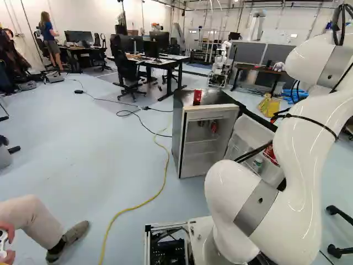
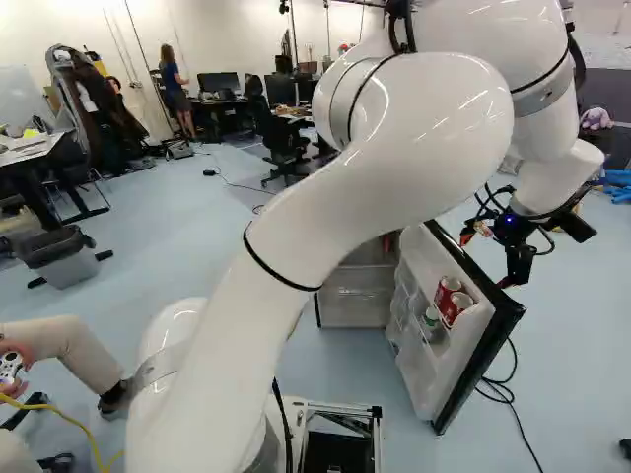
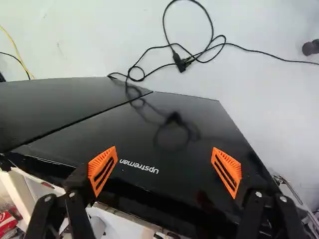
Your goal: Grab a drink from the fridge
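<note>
- My one gripper (image 2: 485, 261) is spread wide, with nothing gripped; it hangs by the outer side of the fridge door. Whether it touches the door I cannot tell.
- Looking along my gripper (image 3: 164, 172), I count two orange pads (image 3: 102, 170), well apart, with one black door face ahead of and beneath them.
- There is one fridge (image 1: 177, 132), and its one door (image 2: 422, 379) stands swung open.
- The drinks are in several places. Two red cans (image 2: 457, 307) sit side by side in the door's shelf, beside one bottle with a green label (image 2: 431, 317).
- One more red can (image 1: 197, 97) stands upright on top of the fridge, near its front edge.
- Inside the fridge I make out one red can (image 1: 214, 127) high up; something dark beside it is too small to tell.
- On the floor, one black cable (image 3: 199, 54) lies looped beyond the door, and one yellow cable (image 1: 165, 165) runs left of the fridge in the left base view.
</note>
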Controlling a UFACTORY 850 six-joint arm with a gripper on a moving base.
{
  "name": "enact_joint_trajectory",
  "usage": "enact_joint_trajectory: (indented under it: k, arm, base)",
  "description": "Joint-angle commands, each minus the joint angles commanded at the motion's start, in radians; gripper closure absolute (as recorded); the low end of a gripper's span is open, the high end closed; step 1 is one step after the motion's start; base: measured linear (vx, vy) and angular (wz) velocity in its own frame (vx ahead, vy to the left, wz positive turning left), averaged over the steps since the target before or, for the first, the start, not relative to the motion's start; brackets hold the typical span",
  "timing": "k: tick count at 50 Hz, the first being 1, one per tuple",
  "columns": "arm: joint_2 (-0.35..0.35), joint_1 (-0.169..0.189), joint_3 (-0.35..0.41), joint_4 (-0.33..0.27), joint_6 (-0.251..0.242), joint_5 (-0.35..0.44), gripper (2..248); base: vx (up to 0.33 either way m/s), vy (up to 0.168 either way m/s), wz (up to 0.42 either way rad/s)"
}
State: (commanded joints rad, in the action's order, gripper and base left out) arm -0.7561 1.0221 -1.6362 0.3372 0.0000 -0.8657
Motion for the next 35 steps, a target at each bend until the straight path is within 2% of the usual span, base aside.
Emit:
enact_joint_trajectory:
  k: [35]
  arm:
    - [0.083,0.006,0.136,0.000,0.000,0.000,3]
  base:
    - [0.000,0.000,0.000]
